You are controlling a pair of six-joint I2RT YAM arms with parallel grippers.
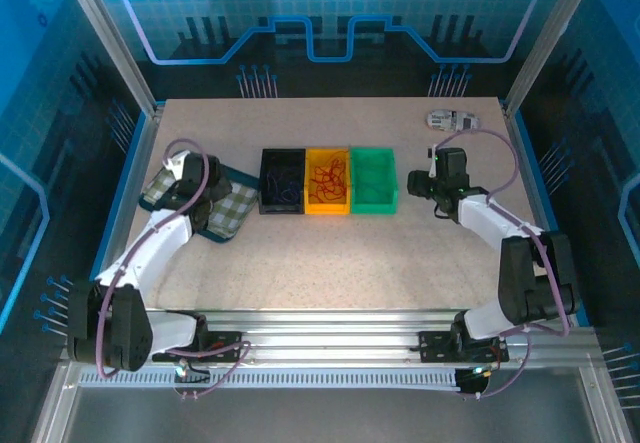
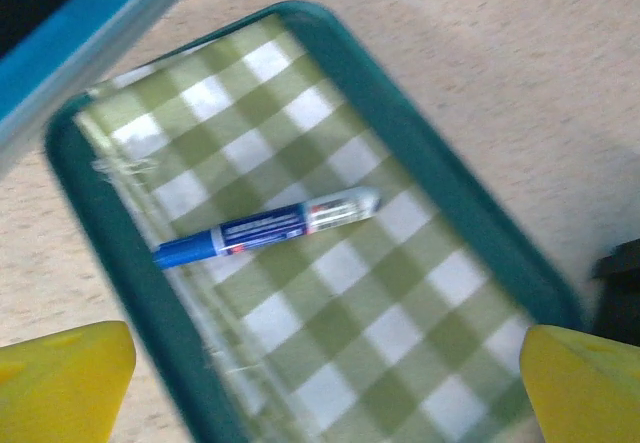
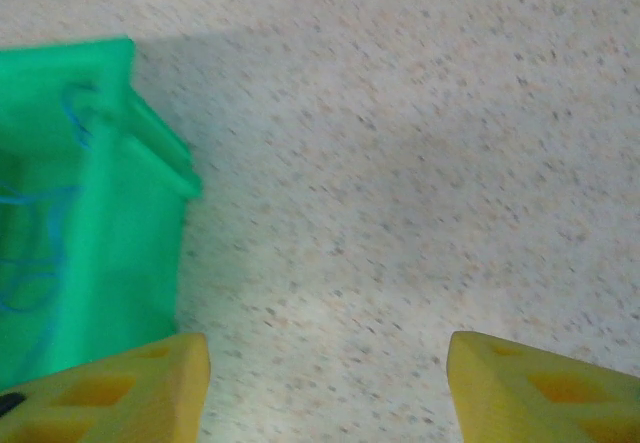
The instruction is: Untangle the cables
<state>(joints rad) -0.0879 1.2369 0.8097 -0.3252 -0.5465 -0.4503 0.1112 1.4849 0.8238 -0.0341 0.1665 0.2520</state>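
Red cables (image 1: 327, 178) lie coiled in the orange bin (image 1: 328, 206). A dark cable (image 1: 283, 184) lies in the black bin (image 1: 266, 178) next to it. A thin blue cable (image 3: 40, 253) lies inside the green bin (image 3: 120, 213). My right gripper (image 3: 328, 373) is open over bare table just right of the green bin (image 1: 373, 203), nothing between its yellow fingers (image 3: 540, 388). My left gripper (image 2: 327, 363) is open above the teal tray (image 2: 100, 253) at the left, nothing between its fingers (image 2: 60, 378).
The tray (image 1: 243, 180) holds a green-and-white checked cloth (image 2: 340, 293) with a blue pen (image 2: 265, 229) lying on it. A small grey-white object (image 1: 452, 119) sits at the back right. Blue frame rails border the table's sides.
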